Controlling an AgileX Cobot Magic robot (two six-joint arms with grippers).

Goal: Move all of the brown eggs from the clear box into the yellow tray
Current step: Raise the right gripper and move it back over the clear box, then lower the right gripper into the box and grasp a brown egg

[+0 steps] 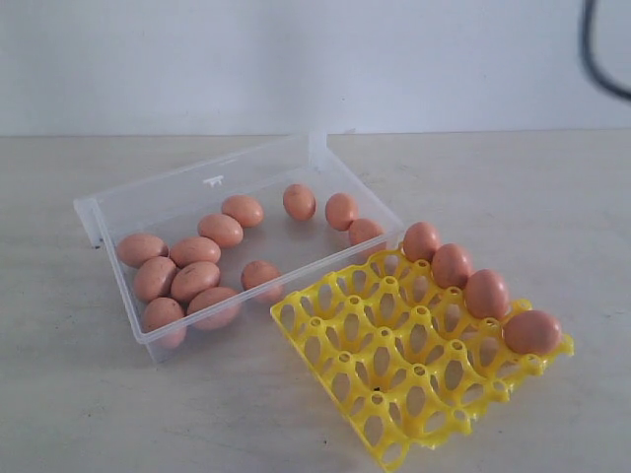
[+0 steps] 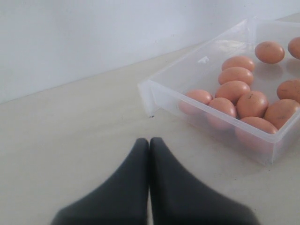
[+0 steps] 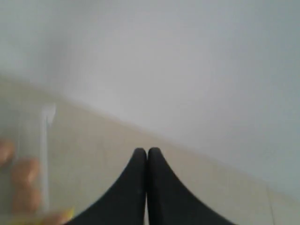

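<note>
The clear box (image 1: 177,197) sits on the pale table (image 1: 99,414), left of centre in the exterior view. It holds 12 of the brown eggs (image 1: 194,281): 7 bunch together at its left end, 1 lies alone near the front wall, and 4 curve along towards the right end. The yellow tray (image 1: 388,340) lies just beside the box at the box's near right corner, turned at an angle to it. Whether the 2 touch is hard to tell from here. 4 eggs (image 1: 486,293) fill the cups along the tray's far edge in 1 row, and the other cups are open. The left gripper (image 2: 149,140) hovers over bare table near the box's lipped end with its 2 dark fingers pressed together and nothing between them. The box (image 2: 187,75) and its clustered eggs (image 2: 233,90) lie ahead of it. The right gripper (image 3: 147,151) is likewise fully closed and holds nothing, with the light wall (image 3: 187,56) behind it. A blurred clear wall and orange shapes at the picture's edge are probably the box and eggs. A dark cable (image 1: 590,49) hangs at the exterior view's upper right.
</note>
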